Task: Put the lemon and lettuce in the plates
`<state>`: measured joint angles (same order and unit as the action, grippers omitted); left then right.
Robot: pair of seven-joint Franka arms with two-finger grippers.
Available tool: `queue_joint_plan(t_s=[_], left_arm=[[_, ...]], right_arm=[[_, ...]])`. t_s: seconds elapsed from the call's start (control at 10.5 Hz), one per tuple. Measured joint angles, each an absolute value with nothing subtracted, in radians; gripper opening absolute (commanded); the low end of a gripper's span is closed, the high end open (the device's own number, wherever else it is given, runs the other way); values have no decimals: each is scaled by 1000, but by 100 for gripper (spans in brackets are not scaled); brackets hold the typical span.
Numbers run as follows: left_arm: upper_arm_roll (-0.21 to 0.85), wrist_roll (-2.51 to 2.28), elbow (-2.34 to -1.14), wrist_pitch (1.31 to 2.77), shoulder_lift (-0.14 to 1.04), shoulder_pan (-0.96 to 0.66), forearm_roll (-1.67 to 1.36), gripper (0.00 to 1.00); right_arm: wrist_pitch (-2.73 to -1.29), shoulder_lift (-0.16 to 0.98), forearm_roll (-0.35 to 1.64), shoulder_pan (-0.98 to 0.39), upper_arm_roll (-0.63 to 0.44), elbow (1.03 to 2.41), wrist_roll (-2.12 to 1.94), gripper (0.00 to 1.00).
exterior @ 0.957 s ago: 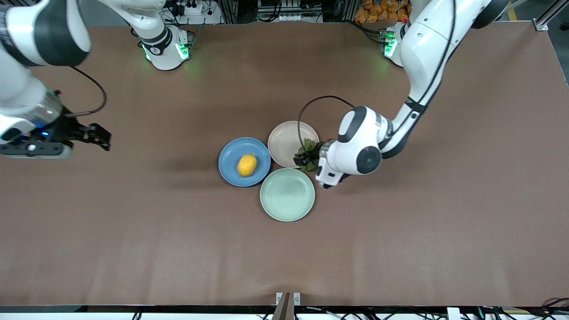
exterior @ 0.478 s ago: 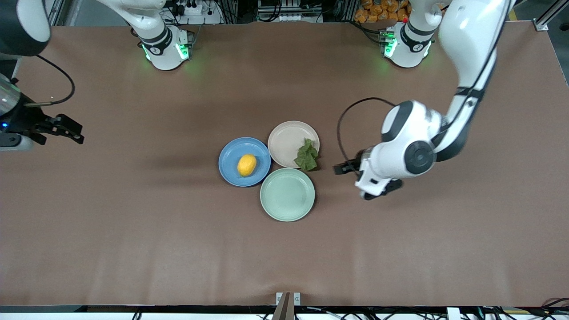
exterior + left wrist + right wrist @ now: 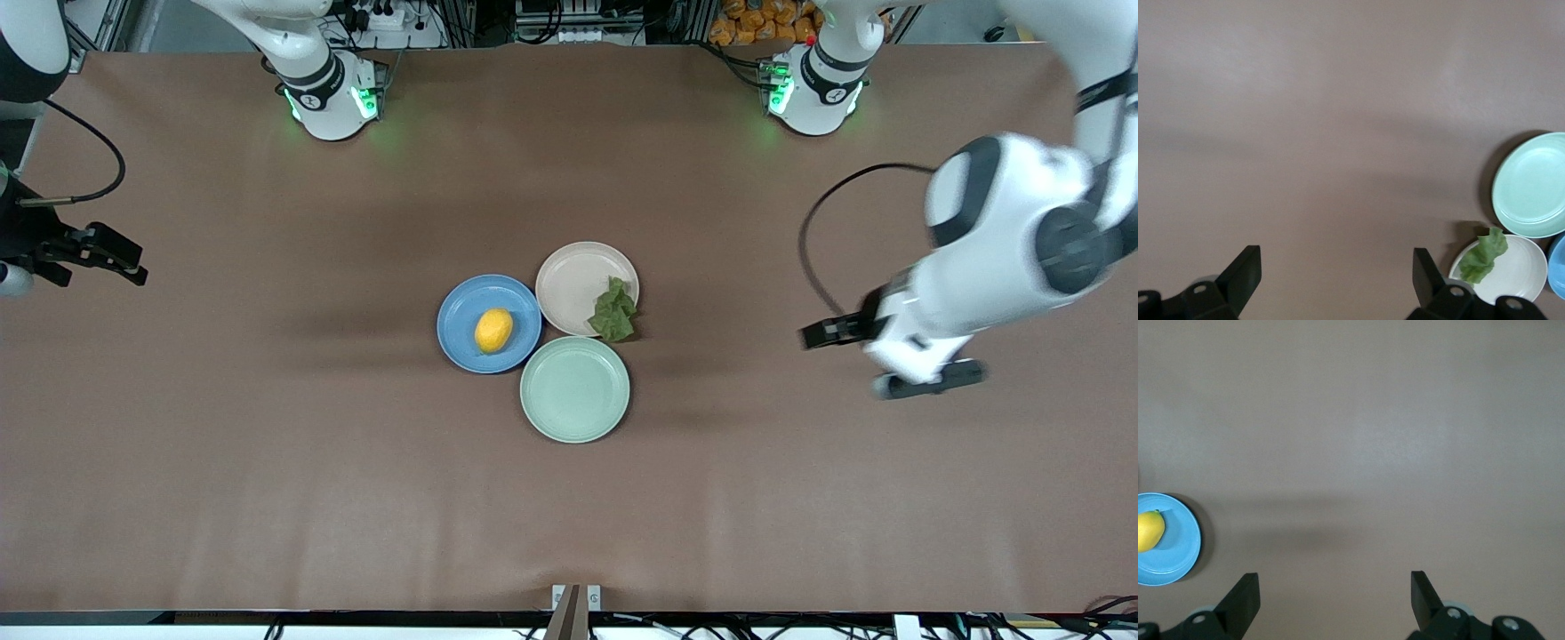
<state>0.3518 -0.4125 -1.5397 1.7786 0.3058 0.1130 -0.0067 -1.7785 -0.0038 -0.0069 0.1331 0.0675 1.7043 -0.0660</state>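
The lemon (image 3: 493, 330) lies in the blue plate (image 3: 458, 311). The lettuce (image 3: 613, 311) lies on the rim of the beige-pink plate (image 3: 573, 276), on the side toward the left arm's end, partly overhanging the rim. My left gripper (image 3: 842, 362) is open and empty, up over bare table toward the left arm's end. Its wrist view shows the open gripper (image 3: 1336, 273), the lettuce (image 3: 1483, 255) and the beige-pink plate (image 3: 1521, 273). My right gripper (image 3: 133, 262) is open and empty over the table's right-arm end. Its wrist view shows the gripper (image 3: 1335, 597), the lemon (image 3: 1148, 530) and the blue plate (image 3: 1178, 547).
A pale mint-green plate (image 3: 575, 388) with nothing in it touches both other plates, nearer to the front camera; it also shows in the left wrist view (image 3: 1531, 187). The brown table top (image 3: 267, 444) stretches wide around the plates.
My left gripper has let go of the lettuce on the beige-pink plate's rim and swung away toward the left arm's end. My right gripper has drawn farther toward its end.
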Motion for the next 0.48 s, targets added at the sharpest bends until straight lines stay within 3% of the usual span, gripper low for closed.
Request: queue_joint_plan(t_s=[0.48], left_arm=[[351, -395, -1538, 1719, 141, 136, -5, 100]], right_arm=[[-1747, -5, -6, 72, 10, 1674, -66, 100]])
